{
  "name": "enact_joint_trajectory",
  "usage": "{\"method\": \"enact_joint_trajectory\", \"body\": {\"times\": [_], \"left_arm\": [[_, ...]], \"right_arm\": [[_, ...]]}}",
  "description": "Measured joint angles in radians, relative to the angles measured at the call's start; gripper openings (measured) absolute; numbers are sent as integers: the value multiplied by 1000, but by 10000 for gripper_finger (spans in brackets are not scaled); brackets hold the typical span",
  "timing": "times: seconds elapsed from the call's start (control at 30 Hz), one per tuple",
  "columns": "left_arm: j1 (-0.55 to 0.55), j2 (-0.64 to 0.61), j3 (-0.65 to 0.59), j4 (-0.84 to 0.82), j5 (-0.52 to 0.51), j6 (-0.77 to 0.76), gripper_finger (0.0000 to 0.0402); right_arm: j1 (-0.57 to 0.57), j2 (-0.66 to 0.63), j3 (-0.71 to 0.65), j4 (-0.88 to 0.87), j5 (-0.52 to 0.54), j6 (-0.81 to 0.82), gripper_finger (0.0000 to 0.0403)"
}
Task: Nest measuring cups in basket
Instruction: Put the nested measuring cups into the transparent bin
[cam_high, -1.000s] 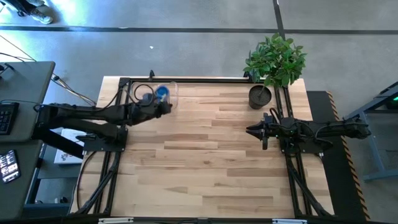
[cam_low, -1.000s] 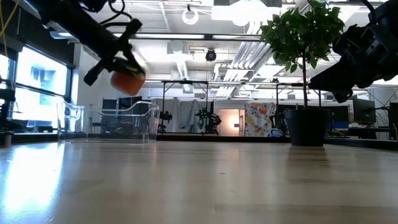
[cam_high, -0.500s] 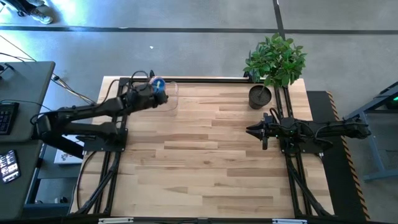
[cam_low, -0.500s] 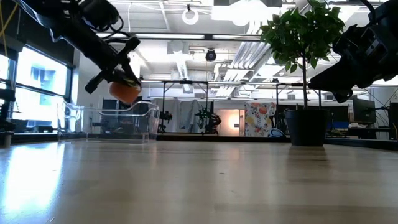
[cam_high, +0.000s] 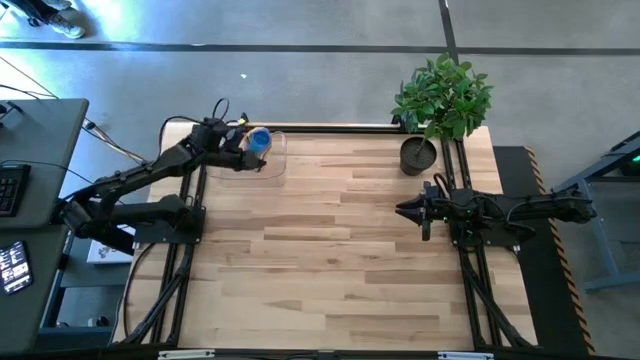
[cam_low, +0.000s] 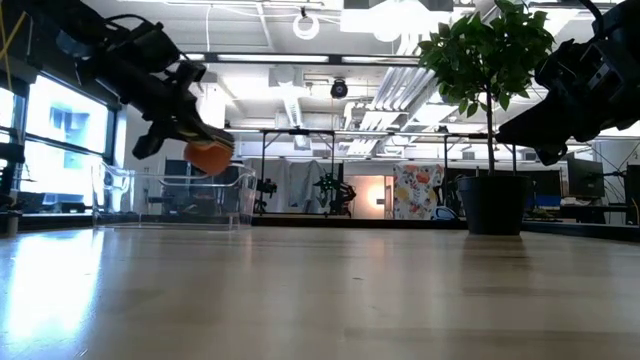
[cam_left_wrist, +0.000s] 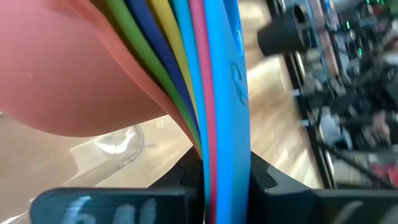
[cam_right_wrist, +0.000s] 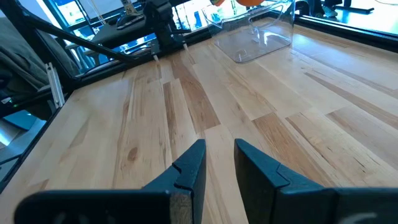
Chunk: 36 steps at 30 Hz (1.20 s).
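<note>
A nested stack of measuring cups is being held by the left gripper above the clear basket, which is sitting at the far left corner of the wooden table. In the left wrist view the stack is being clamped by its handles between the two dark fingers, with coloured edges pressed together: light blue, pink or red, yellow, dark blue and green, and an orange bowl bulging outermost; a purple cup cannot be made out. From the level view the orange underside of the stack is seen hanging just over the basket's rim, not yet resting inside it. The basket itself appears empty, as far as its transparent walls allow a reading. The right gripper is waiting well apart on the right side of the table, near a small dark pot, its fingers parted slightly around nothing. The nesting is judged to be finished or nearly so; what is left is the lowering of the stack into the basket and its release.
</note>
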<state>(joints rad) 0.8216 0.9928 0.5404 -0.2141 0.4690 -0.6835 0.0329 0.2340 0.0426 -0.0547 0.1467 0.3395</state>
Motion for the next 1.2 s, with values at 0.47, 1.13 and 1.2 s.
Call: {"method": "enact_joint_trajectory", "body": {"times": [0.47,1.13,1.2], "left_arm": [[96,137,18,-124,176,372,39],[109,325,132,-215,171,520,40],[114,321,143,-238,168,509,40]], "right_arm": [[0,0,0,0,0,0,75],[0,0,0,0,0,0,75],[0,0,0,0,0,0,75]]}}
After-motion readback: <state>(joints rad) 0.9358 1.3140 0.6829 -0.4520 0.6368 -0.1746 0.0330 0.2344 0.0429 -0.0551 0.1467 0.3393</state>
